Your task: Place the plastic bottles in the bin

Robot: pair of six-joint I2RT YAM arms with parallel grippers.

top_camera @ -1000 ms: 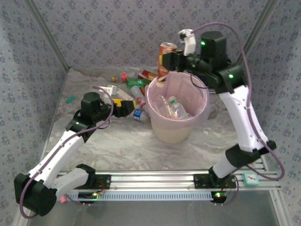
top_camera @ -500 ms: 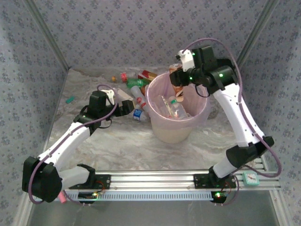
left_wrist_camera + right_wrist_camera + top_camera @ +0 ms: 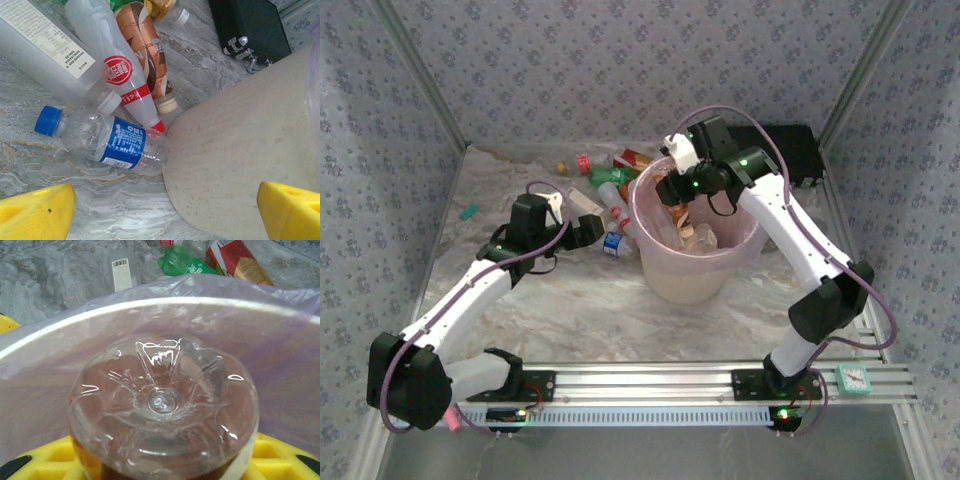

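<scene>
Right gripper (image 3: 677, 190): clamped on brown-labelled bottle (image 3: 162, 410), lowered from high above bin (image 3: 695, 285) to its mouth; drop due. Left gripper (image 3: 588, 232): jaws apart, empty, left of bin.

Looks like a robot test booth: cloth walls (image 3: 620, 60) left, right and far, metal corner poles (image 3: 423, 75), a metal rail (image 3: 650, 380) near.

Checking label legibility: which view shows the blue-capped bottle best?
Left wrist: the blue-capped bottle lies on its side by the bin, cap and blue label plain. In top external it is a small blue speck left of the bin.
</scene>
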